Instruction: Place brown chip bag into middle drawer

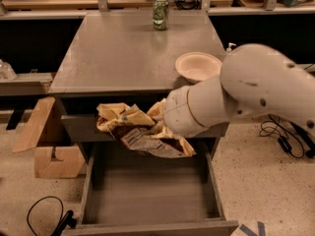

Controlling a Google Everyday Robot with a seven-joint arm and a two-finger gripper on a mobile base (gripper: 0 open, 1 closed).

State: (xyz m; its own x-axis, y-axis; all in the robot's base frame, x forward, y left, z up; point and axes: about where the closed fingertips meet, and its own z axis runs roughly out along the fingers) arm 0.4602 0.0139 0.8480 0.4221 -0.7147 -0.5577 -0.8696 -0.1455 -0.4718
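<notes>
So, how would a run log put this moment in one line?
phase: carry | gripper: holding crumpled tan-and-brown foil chip bag, above open grey metal middle drawer | bag not yet inside

text: none legible | brown chip bag (140,134) label blurred | end effector (161,125) holds it

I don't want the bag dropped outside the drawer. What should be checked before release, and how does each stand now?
1. Middle drawer open: ok, pulled out.
2. Brown chip bag above the drawer: ok, over its rear part.
3. Pincer hold: cannot tell, it sits hidden at the bag's right end.
4. Drawer floor free: ok, nothing seen on it.
5. Cream bowl clear of the arm: cannot tell, very close.
</notes>
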